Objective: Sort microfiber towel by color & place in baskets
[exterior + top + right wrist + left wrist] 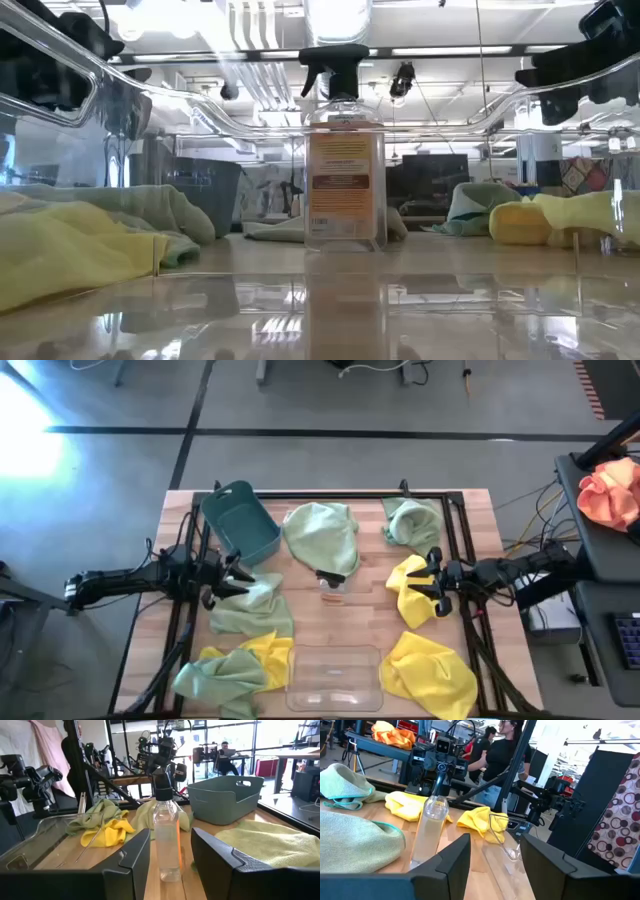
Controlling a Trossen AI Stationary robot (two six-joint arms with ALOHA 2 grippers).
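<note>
From above, the left hand (232, 575) hovers with its fingers spread apart and holding nothing, between the teal-blue plastic basket with rounded corners (240, 522) and a crumpled pale sage green microfiber towel (250, 608) lying just beside it on the wooden counter (330, 622). Near the front edge, a second sage green towel (215, 678) overlaps a bright yellow microfiber towel (266, 656), touching the clear see-through plastic basket (335, 678). At mid-counter a large sage green towel (322, 535) lies by a small clear spray bottle with an amber label and black top (332, 586). Further right are one more sage green towel at the back (413, 520), a yellow towel (410, 588) beneath the right hand (430, 578), whose fingers stand partly open and empty, and a yellow towel at the front right corner (432, 672). An orange-pink cloth (612, 492) rests on a dark stand beside the counter.

Only the low view, looking through the clear basket's wall (90, 90), shows the bottle's label face-on (343, 180). The left wrist view shows a person in a black shirt (502, 757) behind the counter, with the bottle (431, 822) ahead of its own parted fingers (447, 865). The right wrist view shows the bottle (166, 837) directly ahead, between its parted fingers (220, 860), with the teal basket (225, 797) beyond.
</note>
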